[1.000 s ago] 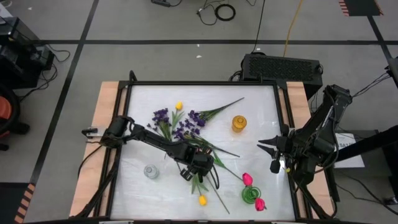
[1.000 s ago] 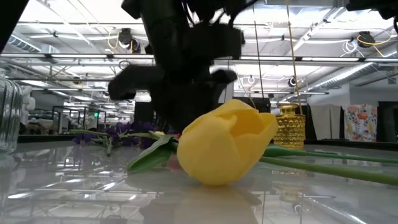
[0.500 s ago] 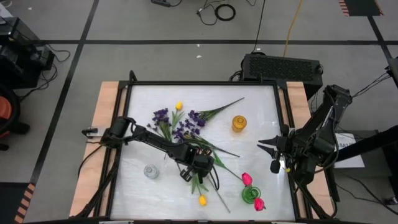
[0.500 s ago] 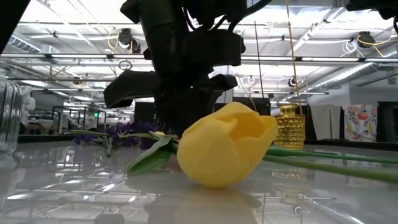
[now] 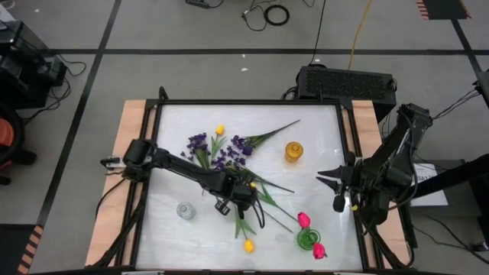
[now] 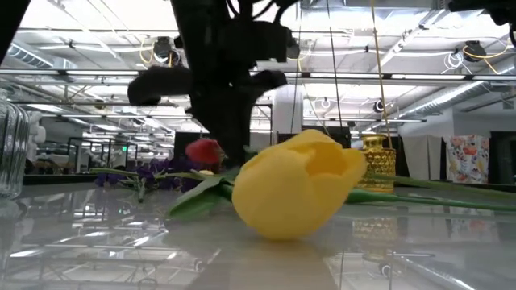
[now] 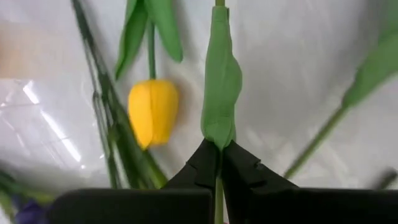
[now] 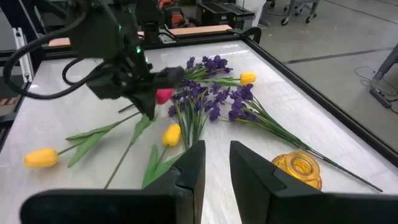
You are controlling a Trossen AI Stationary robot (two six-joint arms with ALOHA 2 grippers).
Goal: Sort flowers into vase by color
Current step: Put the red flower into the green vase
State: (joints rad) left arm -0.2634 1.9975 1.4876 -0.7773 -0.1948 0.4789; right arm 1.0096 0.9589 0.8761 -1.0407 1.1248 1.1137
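My left gripper (image 5: 229, 200) is shut on the green stem of a pink-red tulip; the tulip's head (image 8: 163, 95) hangs just beside the fingers, above the table (image 5: 321, 122). A yellow tulip (image 7: 153, 111) lies flat right under that gripper. Another yellow tulip (image 5: 248, 245) lies at the near edge and a third (image 5: 220, 130) among the purple sprigs (image 5: 233, 149) farther back. My right gripper (image 8: 216, 165) waits open at the table's right side with nothing between its fingers. My left gripper pinches the pink-red tulip's stem (image 7: 219, 138) between its two fingers, close behind the head, where a leaf wraps it. The fingers come steeply from above, across the stem. The head (image 6: 205, 151) is lifted clear, and the long stem (image 8: 127, 152) slants down toward the near edge.
A green vase (image 5: 308, 239) with two pink tulips stands near right. A gold vase (image 5: 293, 151) stands right of the middle and a clear glass vase (image 5: 185, 209) near left. The table has a raised black frame (image 5: 252, 101).
My left gripper has taken hold of the stem and risen, shifting slightly toward the far edge. The pink-red tulip's head, which lay on the table behind the front yellow tulip, is now lifted clear, while its long stem trails below.
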